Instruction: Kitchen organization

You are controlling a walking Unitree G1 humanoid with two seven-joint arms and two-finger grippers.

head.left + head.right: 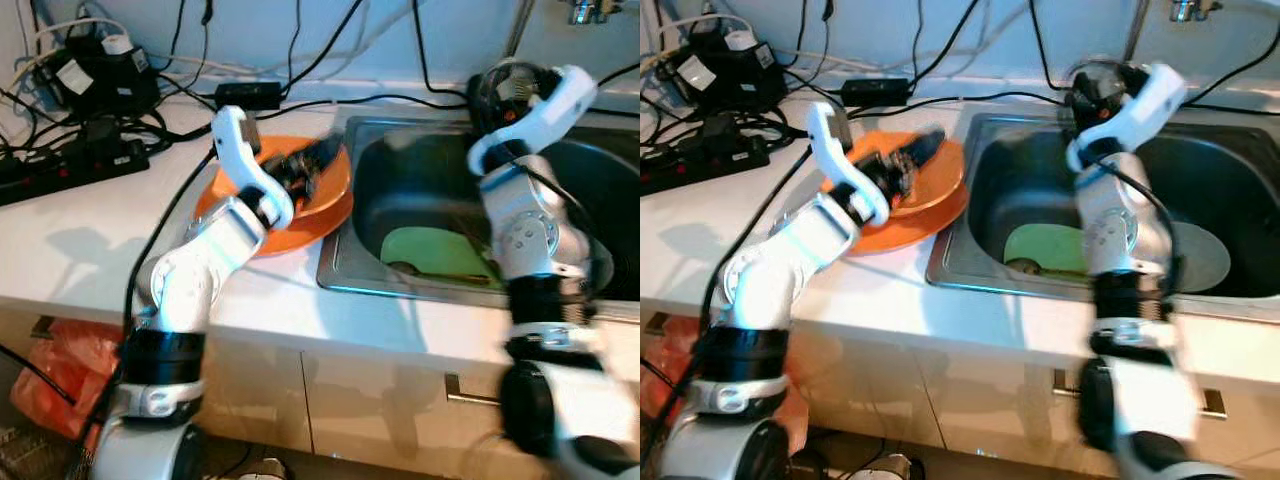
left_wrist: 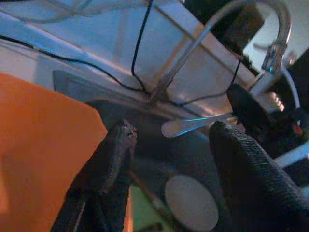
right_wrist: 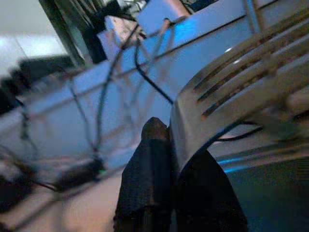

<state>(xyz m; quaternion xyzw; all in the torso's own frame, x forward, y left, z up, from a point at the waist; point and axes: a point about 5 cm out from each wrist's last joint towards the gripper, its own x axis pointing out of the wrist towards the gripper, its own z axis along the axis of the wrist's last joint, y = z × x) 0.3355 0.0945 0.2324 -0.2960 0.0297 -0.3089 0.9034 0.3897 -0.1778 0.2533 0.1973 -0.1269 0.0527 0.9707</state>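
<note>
- Right end effector point(image 3: 166, 203): fingers pressed together on a metal slotted utensil point(image 3: 231, 96), apparently a spatula or large fork head, held above the back rim of the sink point(image 1: 345, 270).
- Left end effector point(image 2: 169, 159): fingers spread, gripping nothing, hovering over the orange plate point(image 1: 330, 205), which sits on the counter point(image 1: 90, 240) just beside the sink.
- Sink holds a green board or mat point(image 1: 435, 255), a round grey plate point(image 1: 1200, 255) and a dark utensil; the faucet point(image 2: 275, 43) stands behind.
- Judged step: carrying the slotted utensil over the sink area. Next move calls for a steady carry to a resting place, clear of the cables point(image 1: 300, 60) along the wall.
- Power strips point(image 1: 70, 165) at the counter's far left. No readable writing or brand.
</note>
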